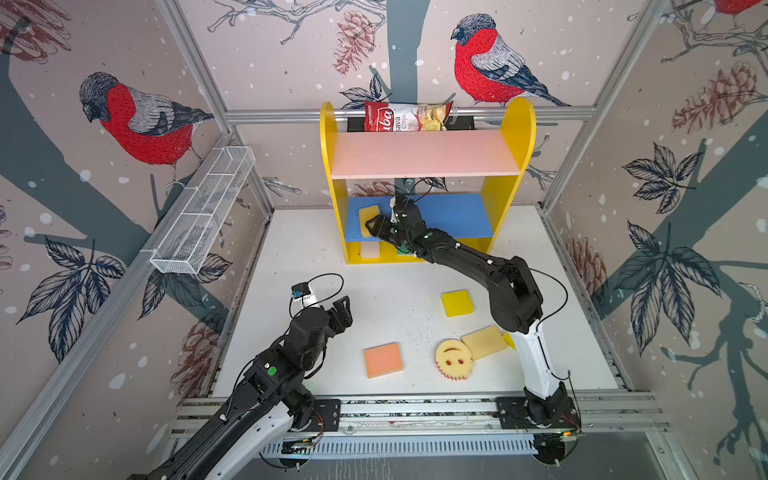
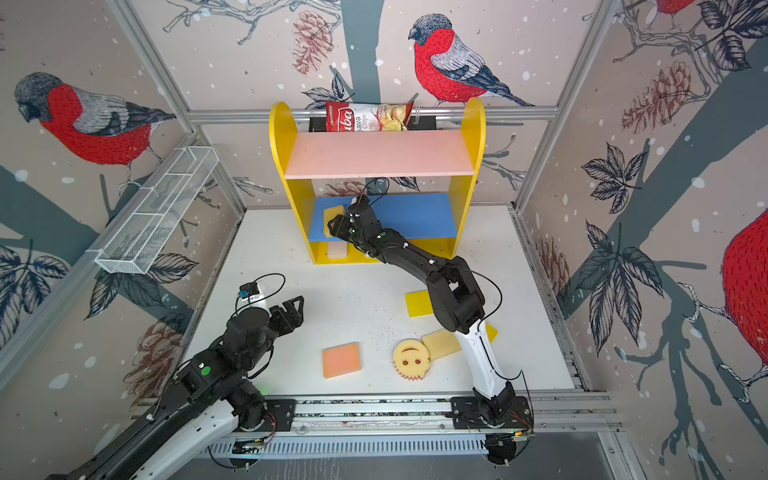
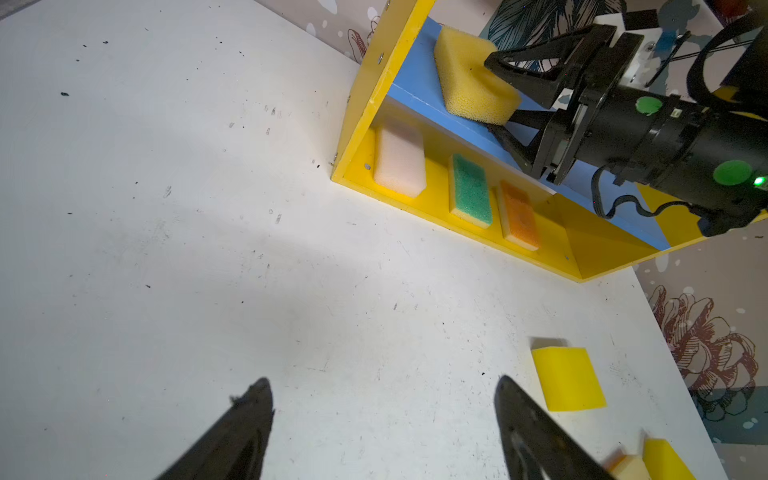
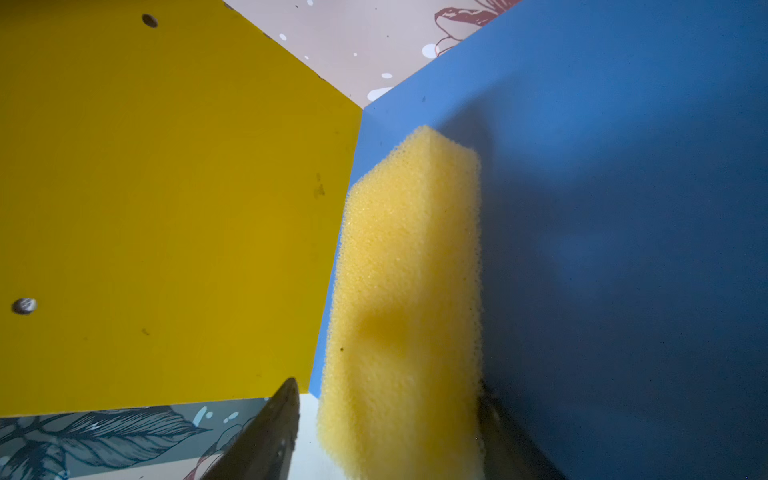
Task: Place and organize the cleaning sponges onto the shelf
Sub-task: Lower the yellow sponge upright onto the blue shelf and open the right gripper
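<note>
Your right gripper [image 4: 387,388] is sitting with jaws parted around the yellow sponge [image 4: 407,257], one finger touching it and one just clear. The sponge is lying on the shelf's [image 1: 513,137] blue board [image 1: 453,216], left end, mid-frame. Your left gripper [image 3: 383,380] is hovering spread wide over the desk [image 1: 374,299], lower left.

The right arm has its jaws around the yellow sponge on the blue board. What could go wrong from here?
1. The yellow sponge lies near the front edge of the blue board, and one jaw of the right gripper sits close against it. Pulling back may drag it off onto the table.
2. The right arm passes over the green sponge and orange sponge on the yellow base; a low retreat might disturb them.
</note>
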Controlling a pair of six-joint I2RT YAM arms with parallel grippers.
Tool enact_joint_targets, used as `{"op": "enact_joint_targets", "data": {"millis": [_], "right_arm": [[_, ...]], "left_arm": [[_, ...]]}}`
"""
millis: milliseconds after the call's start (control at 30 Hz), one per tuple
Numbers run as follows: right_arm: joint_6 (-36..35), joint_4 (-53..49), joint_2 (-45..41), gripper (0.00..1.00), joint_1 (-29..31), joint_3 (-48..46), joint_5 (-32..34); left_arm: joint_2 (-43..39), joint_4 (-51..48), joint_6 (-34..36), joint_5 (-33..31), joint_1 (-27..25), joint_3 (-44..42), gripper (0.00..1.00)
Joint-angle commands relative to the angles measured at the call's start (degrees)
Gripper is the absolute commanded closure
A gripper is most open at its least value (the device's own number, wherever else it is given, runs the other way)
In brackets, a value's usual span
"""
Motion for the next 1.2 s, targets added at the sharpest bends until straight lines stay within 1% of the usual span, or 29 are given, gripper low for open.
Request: {"op": "enact_joint_targets", "data": {"millis": [0,100,267,467,633,800,1000,1033,1167], "right_arm": [[-3.5,-4.8,0.5,0.35,1.0,2.1,5.0],[-5.7,-7.4,1.1,0.31,1.7,4.4,7.2],[-5.7,-7.9,1.8,0.29,1.8,5.1,6.1],[-5.8,-8.4,1.5,0.29,1.8,5.1,6.7],[-5.8,-9.3,1.4,0.26,1.5,5.4,7.3],[-7.6,-11.5,1.1,0.19,2.2,6.4,10.9],[-8.3,-11.9,1.1,0.14,2.5,6.5,11.2],[-8.4,-11.9,1.0,0.01,2.5,6.5,11.2],[-8.4,-11.6,0.7,0.00,2.6,6.1,11.5]], "left_arm": [[0.0,1.7,0.4,0.5,0.1,0.3,0.17],[0.1,1.7,0.4,0.5,0.0,0.3,0.17],[0.1,1.9,0.3,0.6,0.0,0.2,0.17],[-0.4,1.4,0.1,0.9,0.1,0.0,0.17],[-1.4,0.9,0.0,0.8,0.0,-0.2,0.17],[-2.1,0.6,-0.3,0.7,0.0,-0.4,0.17],[-2.5,0.5,-0.6,0.8,0.0,-0.5,0.17],[-2.6,0.4,-0.6,0.8,0.0,-0.5,0.17],[-3.0,-0.3,-0.8,0.8,0.0,-0.4,0.17]]}}
